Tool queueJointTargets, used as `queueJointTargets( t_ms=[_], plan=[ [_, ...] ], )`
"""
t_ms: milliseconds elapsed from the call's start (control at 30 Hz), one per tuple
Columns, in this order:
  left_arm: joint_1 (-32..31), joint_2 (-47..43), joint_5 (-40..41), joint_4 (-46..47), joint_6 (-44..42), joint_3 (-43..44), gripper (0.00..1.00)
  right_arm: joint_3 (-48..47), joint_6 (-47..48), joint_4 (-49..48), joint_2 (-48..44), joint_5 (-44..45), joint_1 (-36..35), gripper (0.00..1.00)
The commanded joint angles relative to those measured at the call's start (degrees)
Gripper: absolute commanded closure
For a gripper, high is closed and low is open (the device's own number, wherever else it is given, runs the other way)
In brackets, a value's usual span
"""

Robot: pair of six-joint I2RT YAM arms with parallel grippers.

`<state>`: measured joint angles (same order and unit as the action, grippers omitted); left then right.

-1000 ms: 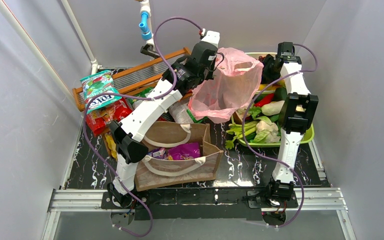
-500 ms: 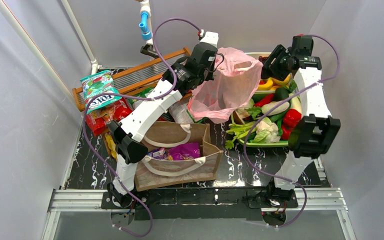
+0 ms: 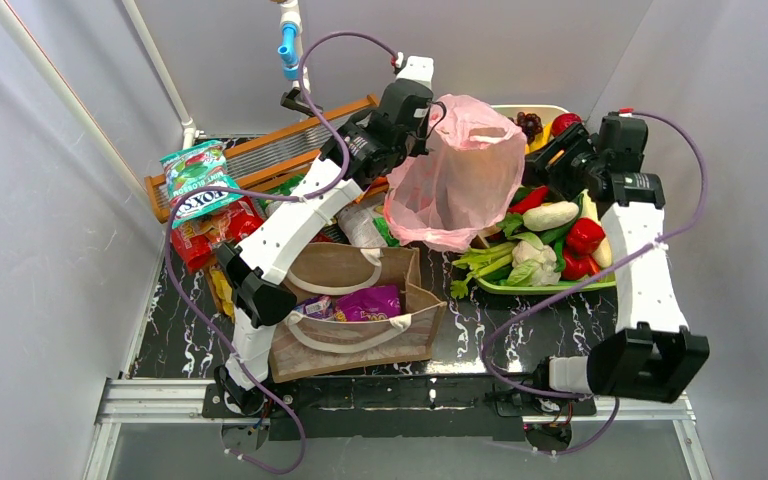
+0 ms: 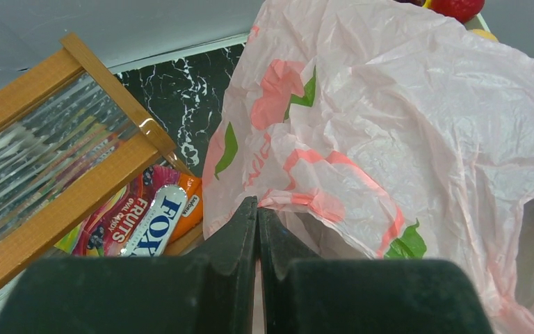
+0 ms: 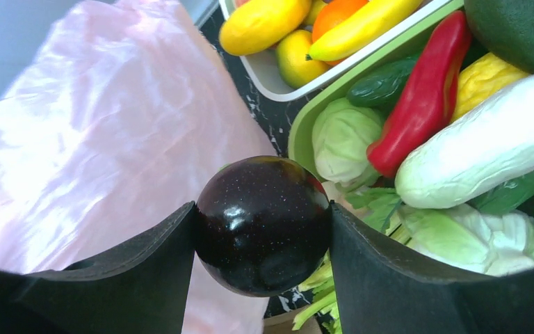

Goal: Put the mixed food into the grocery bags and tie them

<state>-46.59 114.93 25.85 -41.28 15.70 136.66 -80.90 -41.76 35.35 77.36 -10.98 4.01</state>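
Note:
The pink grocery bag (image 3: 452,180) hangs open at the back centre. My left gripper (image 4: 258,209) is shut on its left rim and holds it up; it also shows in the top view (image 3: 422,128). My right gripper (image 5: 263,226) is shut on a glossy dark purple toy fruit (image 5: 263,221), just right of the bag and above the tray edge; from above the gripper (image 3: 552,163) sits beside the bag's right side. The brown tote (image 3: 405,335) stands in front with a purple packet (image 3: 368,300) inside. Foil snack packets (image 3: 198,185) lie at the left.
A green tray (image 3: 560,287) of toy vegetables and a white tray (image 5: 278,82) of fruit sit right of the bag. A wooden slatted rack (image 3: 260,150) stands at the back left, with a Fox's packet (image 4: 146,223) below it. Grey walls enclose the table.
My right arm's elbow has swung out to the right and towards the front. Its gripper has come off the back tray with the dark fruit. The left gripper still holds the bag.

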Motion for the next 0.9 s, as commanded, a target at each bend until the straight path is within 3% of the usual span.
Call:
queueJointTargets(
  t_ms=[0, 433, 667, 867],
  plan=[
    [0.3, -1.5, -0.3, -2.0, 1.0, 1.1, 1.00, 1.3, -2.9, -2.8, -7.5, 1.2, -1.5, 0.66],
    [0.8, -3.0, 0.3, -2.0, 1.2, -2.2, 1.00, 2.7, -2.5, 2.7, -21.1, 6.7, -9.9, 0.79],
    [0.9, -2.7, -1.1, -2.1, 2.1, -0.6, 1.00, 8.8, 0.1, -2.9, -27.3, 0.8, -12.4, 0.83],
    [0.8, -2.4, -2.2, -2.0, 4.6, -0.1, 1.00, 8.0, 1.4, -5.2, -26.4, -5.9, -12.8, 0.84]
  ],
)
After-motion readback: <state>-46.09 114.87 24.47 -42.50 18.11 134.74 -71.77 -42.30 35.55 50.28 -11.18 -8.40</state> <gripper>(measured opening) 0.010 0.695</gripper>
